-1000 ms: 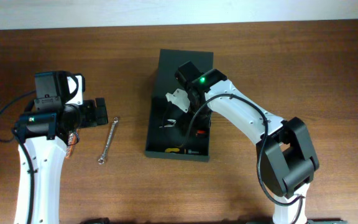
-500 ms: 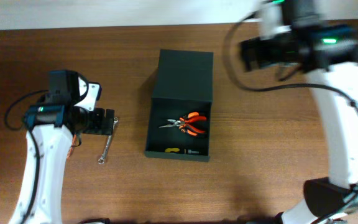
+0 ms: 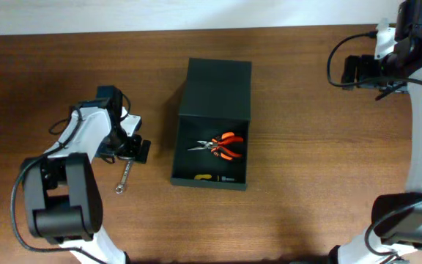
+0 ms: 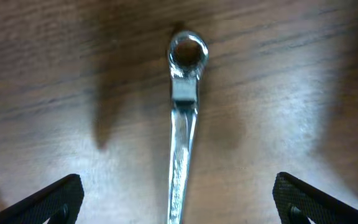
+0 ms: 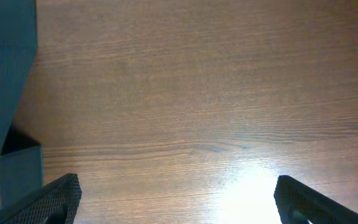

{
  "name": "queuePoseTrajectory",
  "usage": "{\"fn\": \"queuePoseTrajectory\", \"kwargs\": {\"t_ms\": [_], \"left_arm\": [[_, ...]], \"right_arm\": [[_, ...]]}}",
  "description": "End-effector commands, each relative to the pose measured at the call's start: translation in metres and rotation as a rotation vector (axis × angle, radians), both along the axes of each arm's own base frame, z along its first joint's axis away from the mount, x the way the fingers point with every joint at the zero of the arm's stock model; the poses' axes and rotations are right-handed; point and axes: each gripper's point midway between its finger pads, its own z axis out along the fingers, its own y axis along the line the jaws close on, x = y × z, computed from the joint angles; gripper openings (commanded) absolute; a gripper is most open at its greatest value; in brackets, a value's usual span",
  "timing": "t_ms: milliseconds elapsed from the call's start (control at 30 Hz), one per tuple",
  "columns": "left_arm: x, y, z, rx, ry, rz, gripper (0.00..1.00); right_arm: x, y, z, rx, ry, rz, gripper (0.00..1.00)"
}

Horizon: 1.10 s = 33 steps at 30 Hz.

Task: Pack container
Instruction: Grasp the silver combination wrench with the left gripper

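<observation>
The container (image 3: 217, 88), open mid-tabletop (image 5: 197, 93), looks stiff and light, best gripped by a side wall; left claw (image 4: 179, 202) is spread astride the wrench (image 4: 184, 118), right claw (image 5: 179, 199) spread wide over wood.

1. Nothing legible in any view.
2. Inside the container (image 3: 218, 81), by its near wall: a yellow mark (image 3: 204, 177) and a line of pale print (image 3: 231, 178), both too small to read.
3. On the wrench (image 4: 182, 124) shank, seen close from the left wrist: only blur and glare, no size or brand readable.
</observation>
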Motion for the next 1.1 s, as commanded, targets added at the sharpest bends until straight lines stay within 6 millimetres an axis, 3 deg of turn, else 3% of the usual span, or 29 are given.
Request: {"fn": "queuePoseTrajectory", "kwargs": {"t_ms": [0, 167, 333, 400, 500, 567, 667, 733, 1000, 1067], "left_arm": [[0.004, 0.002, -0.012, 0.008, 0.015, -0.041, 1.00], [0.001, 0.002, -0.029, 0.008, 0.055, -0.044, 1.00], [-0.001, 0.002, -0.035, 0.007, 0.070, -0.043, 0.89], [-0.001, 0.002, -0.035, 0.007, 0.070, -0.043, 0.77], [-0.001, 0.002, -0.035, 0.007, 0.070, -0.043, 0.43], [-0.001, 0.002, -0.035, 0.007, 0.070, -0.043, 0.38], [0.000, 0.002, -0.035, 0.007, 0.069, -0.043, 0.13], [0.000, 0.002, -0.035, 0.007, 0.069, -0.043, 0.04], [0.002, 0.002, -0.033, 0.010, 0.062, -0.020, 0.02], [0.010, 0.002, -0.024, 0.010, 0.052, -0.007, 0.02]], "right_arm": [[0.003, -0.001, -0.016, 0.007, 0.041, -0.007, 0.99], [0.004, -0.002, -0.019, 0.008, 0.044, -0.007, 0.99], [0.004, -0.002, -0.019, 0.008, 0.045, -0.007, 0.99], [0.004, -0.002, -0.019, 0.008, 0.045, -0.007, 0.99], [0.004, -0.002, -0.019, 0.008, 0.045, -0.007, 0.99], [0.004, -0.002, -0.019, 0.008, 0.045, -0.007, 0.99], [0.004, -0.002, -0.019, 0.008, 0.045, -0.008, 0.99], [0.004, -0.002, -0.019, 0.008, 0.045, -0.008, 0.99], [0.003, -0.002, -0.019, 0.009, 0.049, -0.008, 0.99], [0.003, -0.002, -0.019, 0.009, 0.049, -0.007, 0.99]]}}
